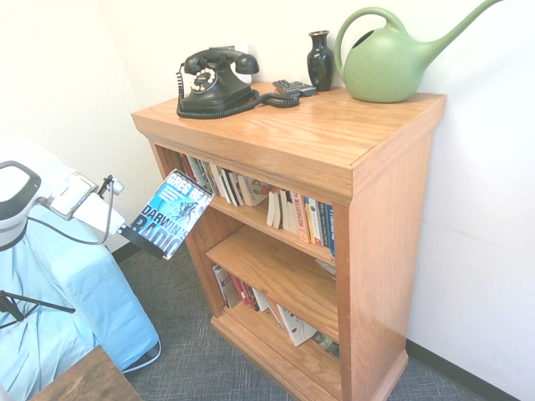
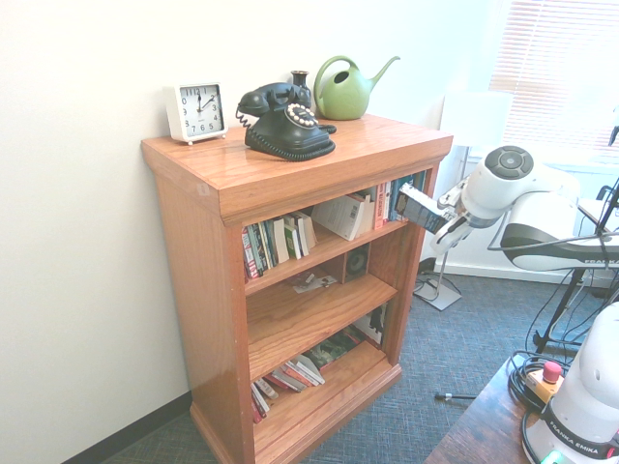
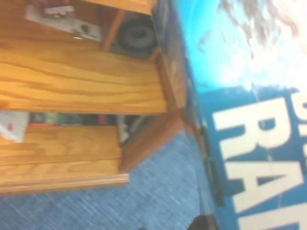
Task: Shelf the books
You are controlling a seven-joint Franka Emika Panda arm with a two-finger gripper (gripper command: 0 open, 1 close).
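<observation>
Pincer (image 1: 125,236) grasps one paperback (image 1: 171,213) beside one bookcase (image 1: 334,159) with three boards.

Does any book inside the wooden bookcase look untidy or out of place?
Yes. On the bottom board of the honey-coloured wooden bookcase, the thin books lean at a slant instead of upright. The middle board holds only loose papers and a small dark box.

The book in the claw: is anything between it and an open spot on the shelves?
Nothing visible blocks it. The book hangs in open air just outside the bookcase's front corner, level with the top shelf. That shelf is mostly filled with books; the middle shelf below is largely bare and open-fronted.
</observation>
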